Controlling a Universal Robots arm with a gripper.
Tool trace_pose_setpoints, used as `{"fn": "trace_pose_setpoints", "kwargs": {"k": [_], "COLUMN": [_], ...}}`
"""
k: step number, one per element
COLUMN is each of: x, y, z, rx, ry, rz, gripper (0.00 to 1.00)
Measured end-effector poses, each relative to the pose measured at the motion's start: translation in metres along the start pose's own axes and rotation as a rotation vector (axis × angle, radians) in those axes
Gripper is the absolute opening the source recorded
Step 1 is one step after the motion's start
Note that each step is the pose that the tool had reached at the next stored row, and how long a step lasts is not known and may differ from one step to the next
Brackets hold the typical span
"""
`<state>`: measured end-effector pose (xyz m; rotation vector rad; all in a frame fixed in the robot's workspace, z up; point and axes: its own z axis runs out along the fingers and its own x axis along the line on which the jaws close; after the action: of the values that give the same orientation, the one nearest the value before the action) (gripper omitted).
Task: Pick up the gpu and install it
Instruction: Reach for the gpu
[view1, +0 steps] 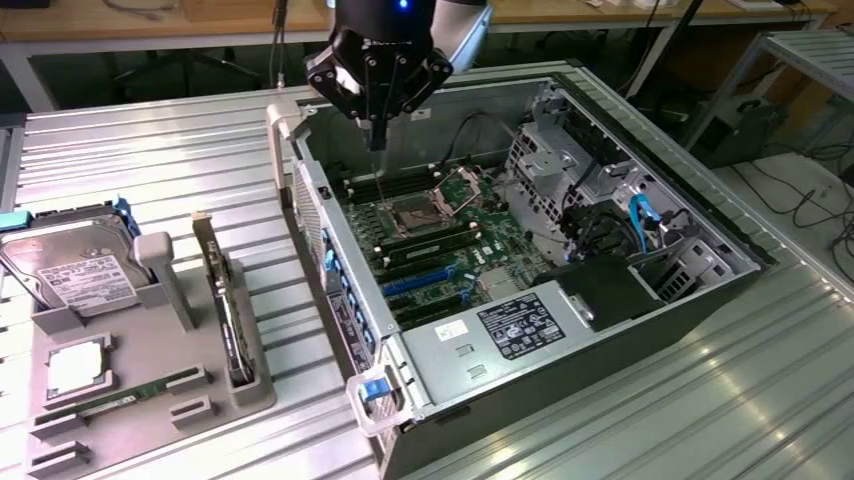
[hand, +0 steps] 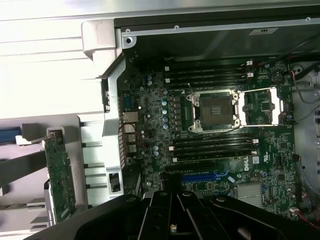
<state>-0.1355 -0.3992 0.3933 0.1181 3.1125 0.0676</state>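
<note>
You are at the very start: the gpu (view1: 224, 300) has not been picked up. It stands on edge in a slot of the grey holder tray (view1: 254, 395) on the table (view1: 160, 150), to the exterior view's left of the open computer case (view1: 534, 420), with the hard drive (view1: 74, 270) propped in the same tray beside it. Your gripper (view1: 378, 140) hangs over the motherboard (view1: 454, 255) near the case's far wall, well apart from the card, its jaws pinched together on nothing. The blue expansion slots (view1: 420, 285) look bare, so I judge both the pick and the install are left to do.
</note>
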Motion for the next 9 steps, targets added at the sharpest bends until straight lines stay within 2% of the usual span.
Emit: {"fn": "trace_pose_setpoints", "kwargs": {"k": [9], "x": [0.0051], "y": [-0.0005], "z": [-0.0001], "rx": [0.0000], "ry": [0.0000], "rz": [0.000], "gripper": [0.11]}}
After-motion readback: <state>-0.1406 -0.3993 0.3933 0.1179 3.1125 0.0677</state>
